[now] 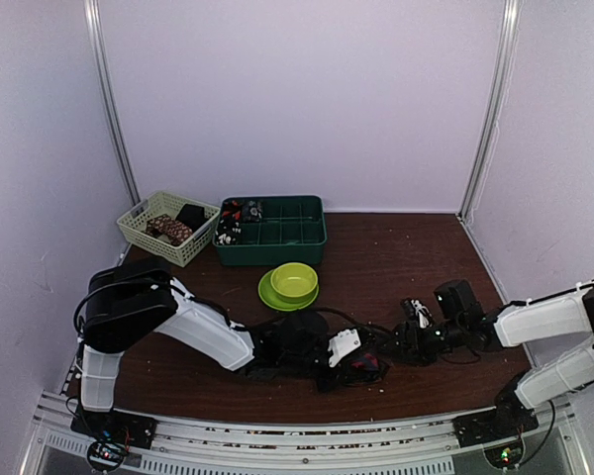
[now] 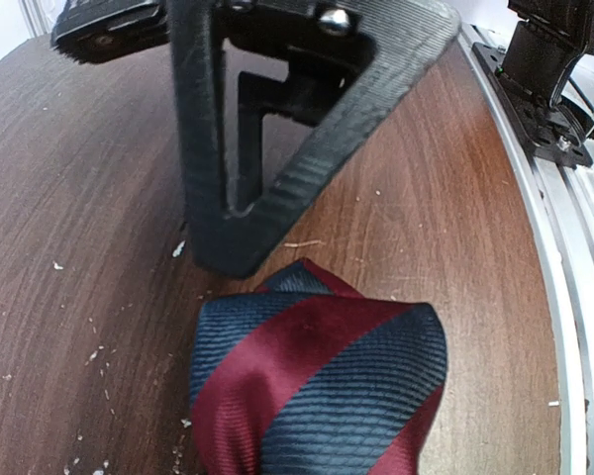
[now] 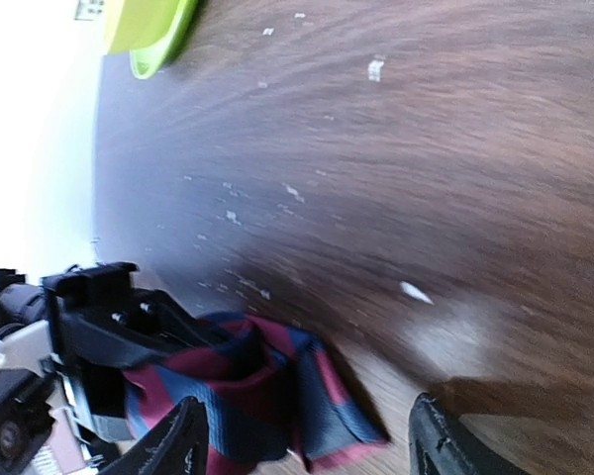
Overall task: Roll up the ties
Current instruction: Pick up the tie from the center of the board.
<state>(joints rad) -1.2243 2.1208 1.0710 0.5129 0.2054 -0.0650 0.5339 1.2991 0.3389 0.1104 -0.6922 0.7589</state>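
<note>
Near edge, table ctr: striped tie bunched in a roll, lying on wood. L gripper clenched on it. R gripper released, jaws wide, tie's loose corner between them. Beyond: green bowl on plate. Far back: green bin, basket.

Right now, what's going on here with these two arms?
Both arms meet at the near middle of the table over a red-and-navy striped tie. The left gripper has its jaws shut on the bunched tie. The right gripper sits beside it with its jaws open, holding nothing.
</note>
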